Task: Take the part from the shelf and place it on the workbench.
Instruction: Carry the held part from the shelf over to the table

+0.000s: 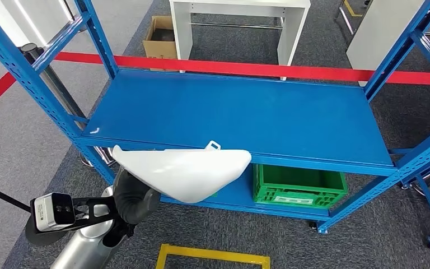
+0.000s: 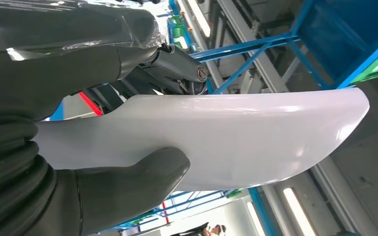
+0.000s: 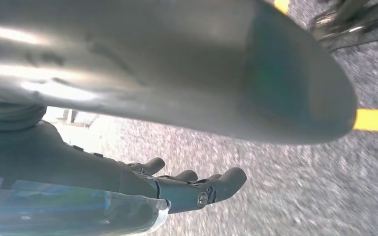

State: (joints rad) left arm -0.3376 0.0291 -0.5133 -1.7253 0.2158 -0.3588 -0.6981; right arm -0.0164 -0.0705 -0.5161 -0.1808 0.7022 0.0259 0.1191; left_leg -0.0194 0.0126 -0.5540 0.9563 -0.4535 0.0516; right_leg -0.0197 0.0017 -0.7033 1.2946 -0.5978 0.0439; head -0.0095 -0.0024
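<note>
The white part (image 1: 186,171) is gripped by the left hand (image 1: 131,199) at its narrow end, and it is held out level in front of the blue shelf (image 1: 235,115), off the shelf's board and just before its front edge. In the left wrist view, the part (image 2: 236,142) is seen clamped between the thick thumb (image 2: 133,184) and the darker fingers (image 2: 177,66). On the lower board, a green crate (image 1: 299,188) is seen. The right hand (image 3: 187,189) is hung over grey floor (image 3: 275,196), nothing held, its fingers loosely extended and apart. A yellow line (image 1: 213,255) is marked on the floor.
</note>
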